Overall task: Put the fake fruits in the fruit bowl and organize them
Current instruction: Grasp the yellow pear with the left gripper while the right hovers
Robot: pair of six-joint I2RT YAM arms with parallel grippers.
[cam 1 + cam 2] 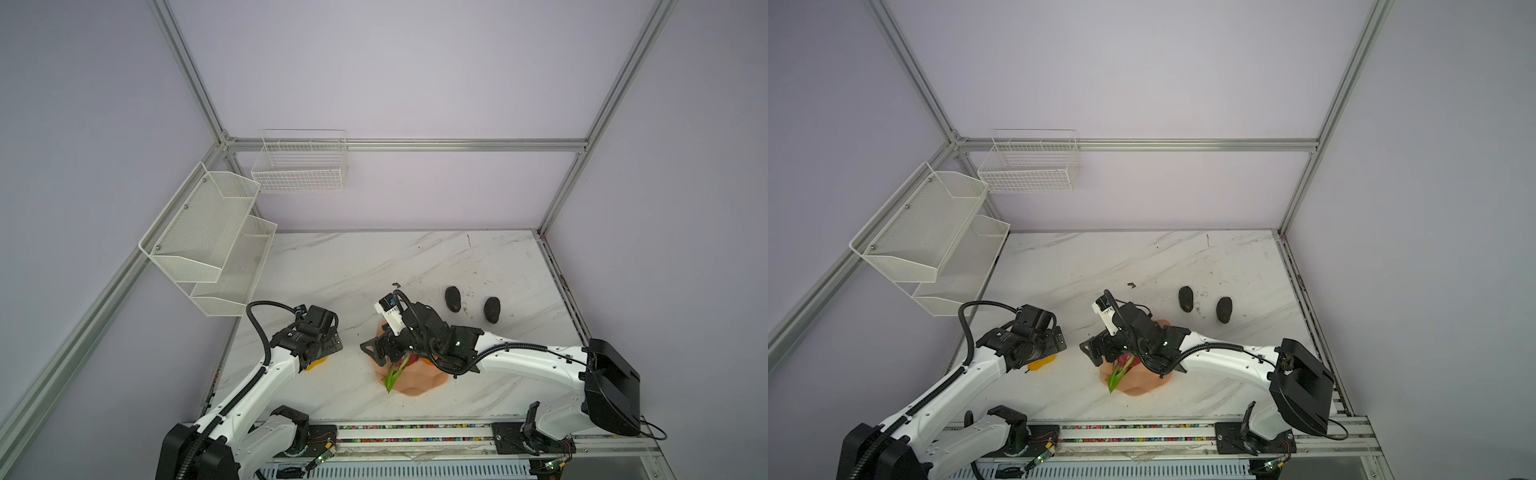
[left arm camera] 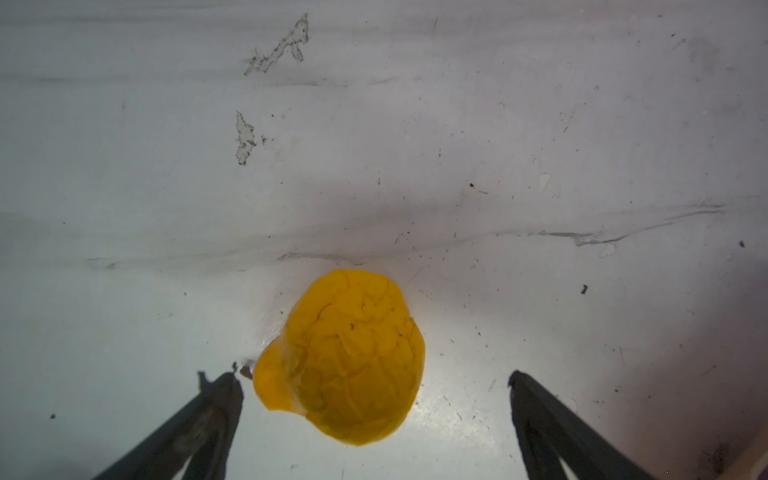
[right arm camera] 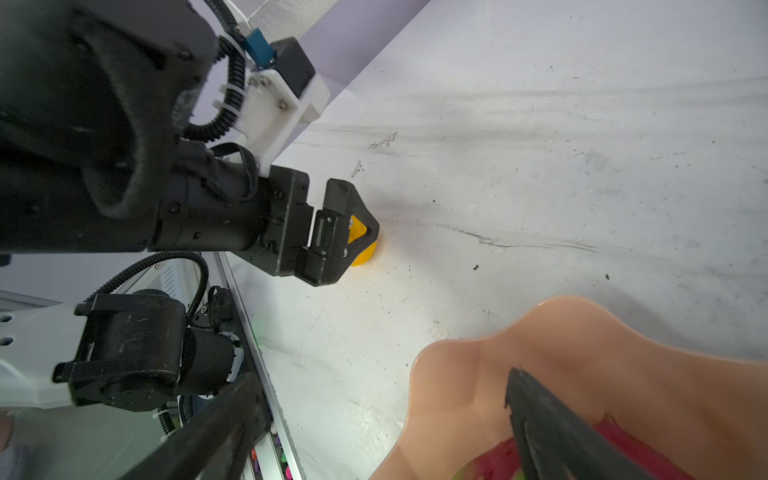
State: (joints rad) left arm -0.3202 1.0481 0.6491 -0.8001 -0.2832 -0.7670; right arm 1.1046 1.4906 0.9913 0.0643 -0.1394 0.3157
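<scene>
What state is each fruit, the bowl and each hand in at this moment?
Left hand: open.
Right hand: open.
Bowl: upright on the table.
Pear: lying on the table between the left hand's fingers, not gripped.
Dragon fruit: in the bowl.
Far avocado: lying on the table, outside the bowl.
Near avocado: lying on the table, outside the bowl.

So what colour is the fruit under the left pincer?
Yellow pear, clearest in the left wrist view.
</scene>
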